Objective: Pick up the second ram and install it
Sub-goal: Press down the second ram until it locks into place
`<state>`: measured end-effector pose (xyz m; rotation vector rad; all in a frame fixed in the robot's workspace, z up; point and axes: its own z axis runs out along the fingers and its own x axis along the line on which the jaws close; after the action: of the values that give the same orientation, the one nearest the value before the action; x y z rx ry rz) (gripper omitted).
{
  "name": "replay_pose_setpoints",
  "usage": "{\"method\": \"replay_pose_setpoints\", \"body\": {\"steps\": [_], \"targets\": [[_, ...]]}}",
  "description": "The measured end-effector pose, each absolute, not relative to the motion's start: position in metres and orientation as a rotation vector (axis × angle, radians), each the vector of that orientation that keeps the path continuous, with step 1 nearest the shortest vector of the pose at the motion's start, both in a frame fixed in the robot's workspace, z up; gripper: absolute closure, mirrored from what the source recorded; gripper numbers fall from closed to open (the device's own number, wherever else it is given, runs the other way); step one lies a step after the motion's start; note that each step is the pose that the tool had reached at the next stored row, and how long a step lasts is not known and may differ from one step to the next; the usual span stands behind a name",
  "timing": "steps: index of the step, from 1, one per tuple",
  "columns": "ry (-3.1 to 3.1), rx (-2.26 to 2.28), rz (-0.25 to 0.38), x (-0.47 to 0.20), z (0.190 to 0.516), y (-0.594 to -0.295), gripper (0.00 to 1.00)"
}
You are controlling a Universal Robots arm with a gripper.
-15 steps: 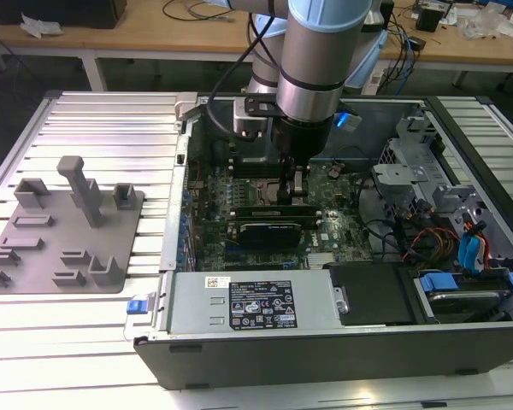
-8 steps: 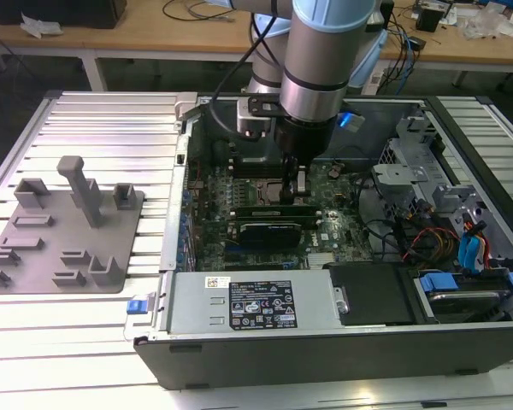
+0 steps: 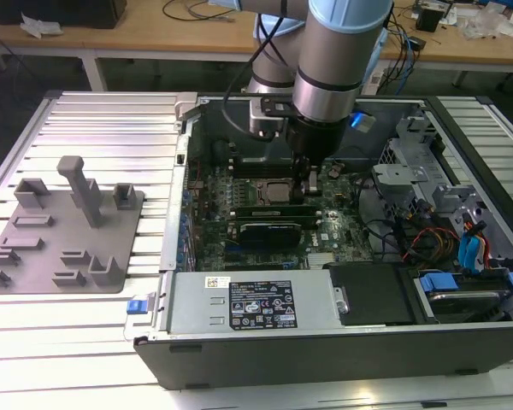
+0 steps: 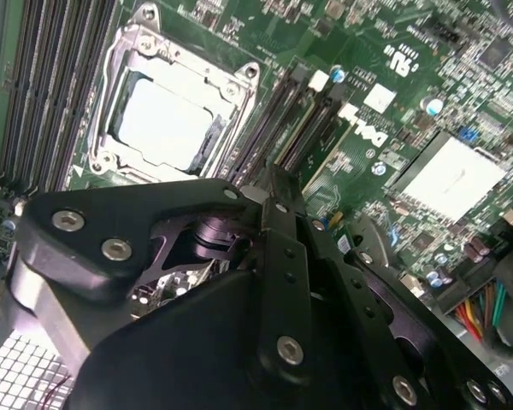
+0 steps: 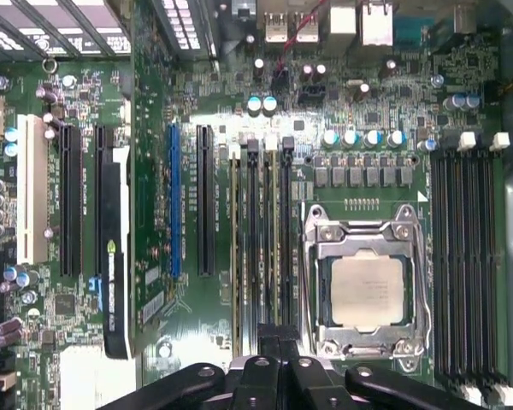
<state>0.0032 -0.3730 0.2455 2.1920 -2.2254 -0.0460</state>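
Gripper (image 3: 311, 190) hovering low over motherboard (image 5: 188, 342), clenched on nothing, second ram (image 5: 274, 248) standing in slot directly beneath, beside CPU (image 5: 366, 293). Open computer case (image 3: 239, 337) resting on slatted bench (image 3: 94, 120).

The motherboard (image 5: 197, 77) is glossy green circuit board, its memory slots (image 5: 265, 239) matt black plastic. Beside those slots the CPU (image 5: 366, 292) has a smooth, dull silver metal lid in a bright metal frame. The gripper (image 4: 278, 256) is matt black — metal-looking links with shiny screw heads. Outside the computer case (image 3: 239, 350), the fixture tray (image 3: 64, 226) is matt grey plastic on a ribbed, brushed-metal bench (image 3: 103, 120).
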Motion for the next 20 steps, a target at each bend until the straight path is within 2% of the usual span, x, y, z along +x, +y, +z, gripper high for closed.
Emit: {"method": "replay_pose_setpoints", "body": {"steps": [6, 20], "targets": [[-2.225, 2.192, -0.046, 0.025, 0.245, -0.373, 0.92], [-2.225, 2.192, -0.046, 0.027, 0.235, -0.371, 0.92]]}}
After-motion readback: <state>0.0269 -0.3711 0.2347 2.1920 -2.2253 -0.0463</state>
